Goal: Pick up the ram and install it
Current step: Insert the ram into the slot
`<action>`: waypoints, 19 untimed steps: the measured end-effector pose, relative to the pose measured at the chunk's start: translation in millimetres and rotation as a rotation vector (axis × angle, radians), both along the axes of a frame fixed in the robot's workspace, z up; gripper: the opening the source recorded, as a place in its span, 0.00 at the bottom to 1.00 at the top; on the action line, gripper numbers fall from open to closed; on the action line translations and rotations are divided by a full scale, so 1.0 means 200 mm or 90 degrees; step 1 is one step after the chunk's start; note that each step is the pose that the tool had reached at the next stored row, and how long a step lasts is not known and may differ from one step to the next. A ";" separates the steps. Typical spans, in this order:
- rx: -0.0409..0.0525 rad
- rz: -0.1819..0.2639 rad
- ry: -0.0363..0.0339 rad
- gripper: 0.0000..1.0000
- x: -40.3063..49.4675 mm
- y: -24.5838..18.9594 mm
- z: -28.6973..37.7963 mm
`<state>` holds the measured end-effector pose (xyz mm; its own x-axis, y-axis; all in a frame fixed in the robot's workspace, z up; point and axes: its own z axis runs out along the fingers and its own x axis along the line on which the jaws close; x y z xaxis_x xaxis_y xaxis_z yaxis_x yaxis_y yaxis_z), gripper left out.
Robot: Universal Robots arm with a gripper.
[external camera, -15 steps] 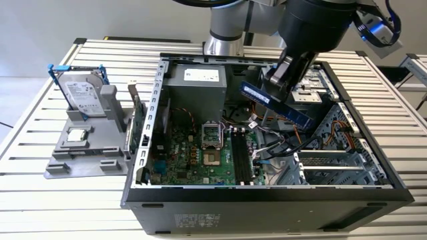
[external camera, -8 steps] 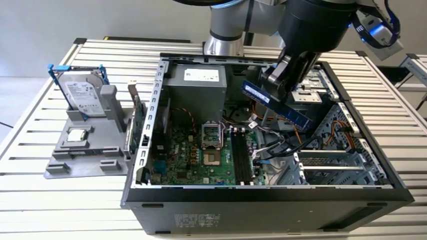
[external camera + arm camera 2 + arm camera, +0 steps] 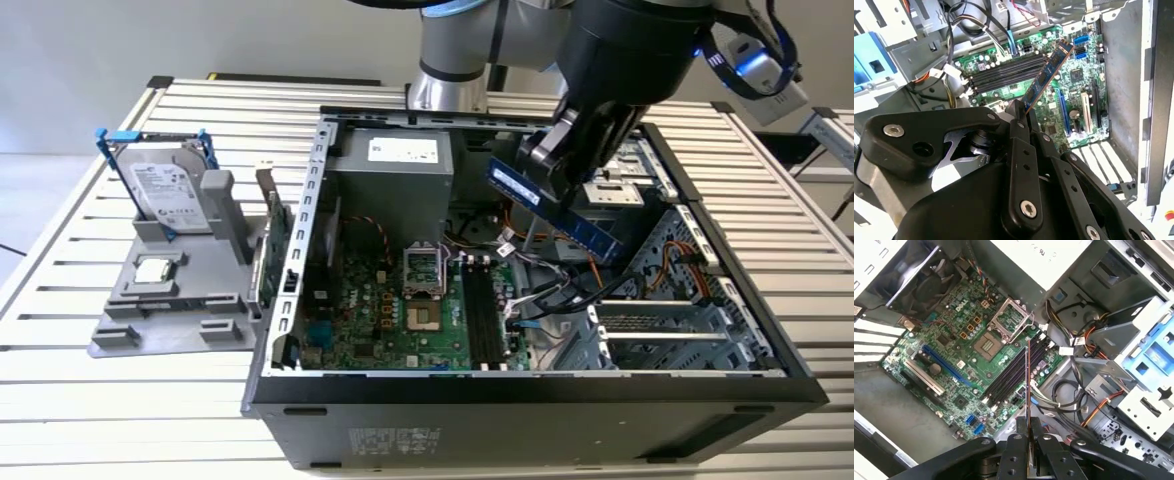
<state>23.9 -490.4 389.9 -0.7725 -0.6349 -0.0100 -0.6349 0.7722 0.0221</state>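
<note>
Blue-green narrow circuit-board ram (image 3: 1027,385) was clamped near the middle in the black gripper (image 3: 1028,432), long axis running out toward the long black memory slots (image 3: 1013,374), not touching.

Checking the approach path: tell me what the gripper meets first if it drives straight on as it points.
Likely the black memory slots on the motherboard; the ram held in the gripper would touch first. Depth is unclear.

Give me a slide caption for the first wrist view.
Hand holding the RAM stick edge-on over the motherboard, not yet seated in the black memory slots.
</note>
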 end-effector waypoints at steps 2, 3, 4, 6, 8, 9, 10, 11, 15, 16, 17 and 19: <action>0.0000 -0.010 0.0000 0.00 0.000 0.000 0.000; 0.0000 -0.015 0.0000 0.00 0.000 0.000 0.000; 0.0000 -0.020 0.0000 0.00 0.000 0.000 0.000; 0.0000 -0.032 0.0000 0.00 0.000 0.000 0.000; 0.0000 -0.042 0.0000 0.00 0.000 0.000 0.000; 0.0000 -0.047 0.0000 0.00 0.000 0.000 0.000; -0.0001 -0.053 0.0000 0.00 0.000 0.000 0.000; -0.0001 -0.059 0.0000 0.00 0.000 0.000 0.000; 0.0000 -0.080 0.0000 0.00 0.000 0.000 0.000; 0.0000 -0.086 0.0000 0.00 0.000 0.000 0.000; 0.0000 -0.091 0.0000 0.00 0.000 0.000 0.000; 0.0000 -0.102 0.0000 0.00 0.000 0.000 0.000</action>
